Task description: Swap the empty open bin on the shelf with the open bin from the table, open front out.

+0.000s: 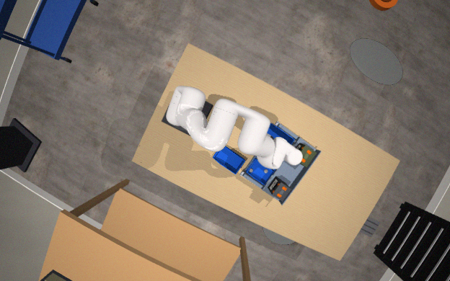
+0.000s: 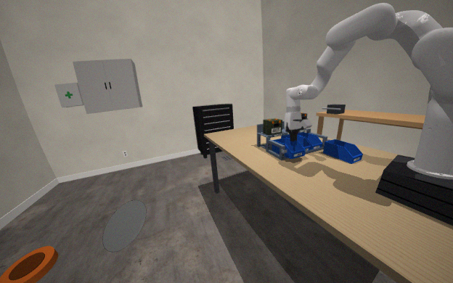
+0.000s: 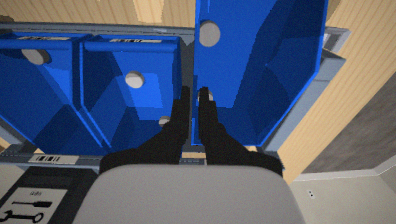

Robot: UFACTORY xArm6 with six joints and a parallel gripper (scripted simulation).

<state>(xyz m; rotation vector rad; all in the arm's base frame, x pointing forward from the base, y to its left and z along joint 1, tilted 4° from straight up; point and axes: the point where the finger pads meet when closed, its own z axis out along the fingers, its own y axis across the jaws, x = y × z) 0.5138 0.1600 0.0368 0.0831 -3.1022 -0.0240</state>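
A blue open bin (image 3: 260, 55) (image 2: 288, 150) (image 1: 282, 133) with pale round parts lies in the shelf's right-hand place in the wrist view. Its front reaches out past the shelf's front rail (image 3: 107, 29). Whether its base is level I cannot tell. My gripper (image 3: 194, 97) (image 2: 293, 140) points down at this bin's left side wall, one finger on each side of the wall's line. The fingers stand slightly apart, with a narrow gap and no visible grip. Another blue bin (image 1: 229, 159) (image 2: 342, 150) stands upright on the table in front of the shelf; I see no parts in it.
The shelf (image 1: 293, 174) (image 3: 306, 109) holds further blue bins, one beside my left finger (image 3: 150, 90) and one at the far left (image 3: 60, 75). A green box (image 1: 309, 155) (image 2: 272, 127) and a dark grey box (image 1: 278, 189) stand on its upper board, close behind the gripper.
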